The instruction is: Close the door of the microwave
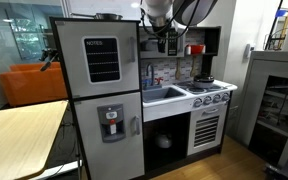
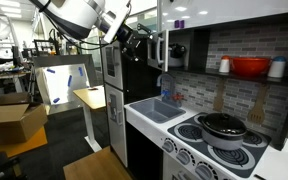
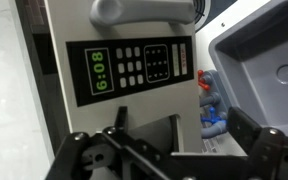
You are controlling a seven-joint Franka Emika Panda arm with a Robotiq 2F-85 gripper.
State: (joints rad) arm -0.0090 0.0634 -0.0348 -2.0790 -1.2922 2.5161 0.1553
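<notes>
silver-grey plastic fills the wrist view: the door (image 3: 134, 70) of the toy microwave, seen from very near, with its grey handle (image 3: 144, 12) at the top edge of the picture, and a green display (image 3: 96, 72) with a dark keypad (image 3: 144, 65) beside it. the end effector (image 3: 169, 160) is in front of this panel with its fingers apart and nothing between them. i cannot tell from this view whether it touches the door. on the right of the same view lies the grey sink (image 3: 269, 40) of the play kitchen.

in both exterior views the arm reaches down from above, and the end effector (image 1: 168, 40) (image 2: 134, 40) is at the height of the microwave (image 1: 152, 44), which sits over the sink, next to the tall grey fridge (image 1: 99, 80). the door stands well out from the box.

my judgement: the door is not closed yet, and the step in hand is the approach to its face, just before the push. the next move calls for a steady push on the outer face, on the side far from the hinge — near the handle — following the arc of the door until it lies flush with the box. the toy looks light, so too much force could shift the whole kitchen.
</notes>
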